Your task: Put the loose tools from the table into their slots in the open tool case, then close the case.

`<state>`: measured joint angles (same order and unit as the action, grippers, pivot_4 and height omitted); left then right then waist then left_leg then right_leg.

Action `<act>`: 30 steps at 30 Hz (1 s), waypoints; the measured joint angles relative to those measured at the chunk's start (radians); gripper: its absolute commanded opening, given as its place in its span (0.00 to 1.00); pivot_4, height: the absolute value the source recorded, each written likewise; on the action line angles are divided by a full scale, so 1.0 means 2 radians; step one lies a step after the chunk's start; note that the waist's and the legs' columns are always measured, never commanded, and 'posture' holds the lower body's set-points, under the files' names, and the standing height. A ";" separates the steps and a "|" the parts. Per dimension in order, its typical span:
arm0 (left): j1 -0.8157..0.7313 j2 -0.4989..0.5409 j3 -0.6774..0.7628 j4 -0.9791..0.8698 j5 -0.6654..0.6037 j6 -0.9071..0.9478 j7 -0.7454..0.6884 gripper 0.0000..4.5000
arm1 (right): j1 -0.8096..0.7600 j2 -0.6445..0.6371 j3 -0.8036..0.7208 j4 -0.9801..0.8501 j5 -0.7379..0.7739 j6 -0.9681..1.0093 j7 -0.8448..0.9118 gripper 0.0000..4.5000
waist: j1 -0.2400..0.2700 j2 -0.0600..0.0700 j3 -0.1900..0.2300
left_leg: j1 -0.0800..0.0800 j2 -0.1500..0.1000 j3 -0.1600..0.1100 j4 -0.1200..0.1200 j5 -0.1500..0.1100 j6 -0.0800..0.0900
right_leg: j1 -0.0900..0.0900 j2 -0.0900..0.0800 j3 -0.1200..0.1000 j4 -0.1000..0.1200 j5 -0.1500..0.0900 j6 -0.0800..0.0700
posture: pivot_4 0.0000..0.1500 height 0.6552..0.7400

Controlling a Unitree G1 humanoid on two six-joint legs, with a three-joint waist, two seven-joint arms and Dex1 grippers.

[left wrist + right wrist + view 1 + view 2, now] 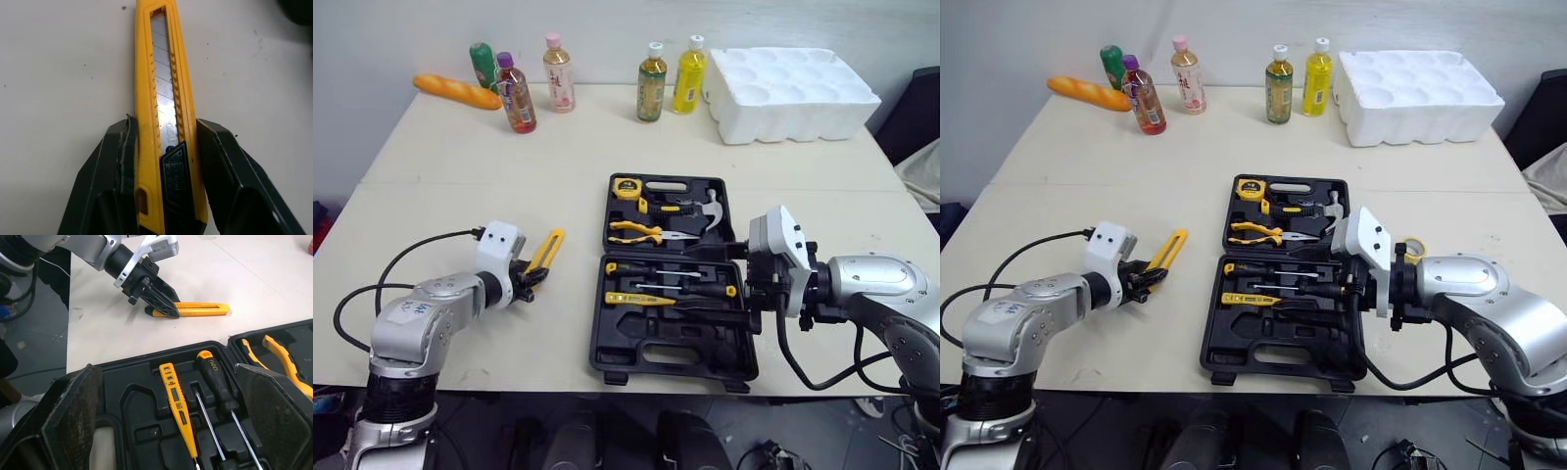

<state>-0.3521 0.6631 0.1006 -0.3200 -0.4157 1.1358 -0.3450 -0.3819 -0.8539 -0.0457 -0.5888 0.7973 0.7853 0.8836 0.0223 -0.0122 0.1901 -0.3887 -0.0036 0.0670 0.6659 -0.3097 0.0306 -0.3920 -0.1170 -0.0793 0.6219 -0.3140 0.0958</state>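
Left eye: left end effector (530, 276) grasps yellow utility knife (549, 248) lying flat on counter (460, 196), left of open tool case (656, 345), toward the front edge.
Right eye: right end effector (1349, 286) at case's right side.
Left wrist: fingers (120, 161) press both sides of the knife.
Right wrist: right fingers (73, 416) spread, released, over screwdrivers (215, 382) and yellow tester (177, 404) in their slots.
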 measured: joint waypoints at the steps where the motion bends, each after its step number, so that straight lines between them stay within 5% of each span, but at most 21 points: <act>1: -0.002 0.017 -0.004 0.003 -0.003 -0.014 -0.025 0.29 | 0.002 -0.002 -0.001 0.000 0.000 0.000 0.000 1.00 | 0.000 0.000 0.000 | 0.000 0.000 0.000 0.000 0.000 0.000 | 0.000 0.000 0.000 0.000 0.000 0.000 | 1.00 0.98; 8: -0.107 0.148 -0.055 -0.021 -0.052 -0.066 -0.247 0.29 | 0.108 -0.080 -0.074 -0.023 0.021 0.024 0.038 1.00 | 0.003 -0.001 0.000 | -0.001 0.000 -0.001 0.000 0.000 0.001 | 0.001 -0.001 0.000 -0.002 0.000 0.000 | 1.00 0.98; 19: -0.225 0.041 -0.290 -0.008 -0.020 -0.105 -0.369 0.29 | 0.264 -0.115 -0.181 -0.074 0.036 0.048 0.066 1.00 | 0.003 -0.001 0.000 | -0.001 0.000 0.000 0.001 0.001 0.002 | 0.001 0.001 0.000 -0.001 0.000 0.001 | 1.00 0.98; 30: -0.257 -0.031 -0.379 0.072 0.075 -0.158 -0.381 0.29 | 0.315 -0.111 -0.218 -0.085 0.035 0.048 0.050 1.00 | 0.003 -0.001 0.001 | -0.001 0.000 0.000 0.001 0.001 0.002 | 0.001 0.001 0.001 0.000 0.000 0.001 | 1.00 0.98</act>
<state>-0.8656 0.6002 -0.6577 -0.1765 -0.2660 0.8193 -1.1061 0.2473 -1.0762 -0.4815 -0.7585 0.8680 0.8820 0.9827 0.0275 -0.0141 0.1912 -0.3909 -0.0041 0.0668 0.6687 -0.3074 0.0351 -0.3898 -0.1149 -0.0781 0.6218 -0.3130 0.0977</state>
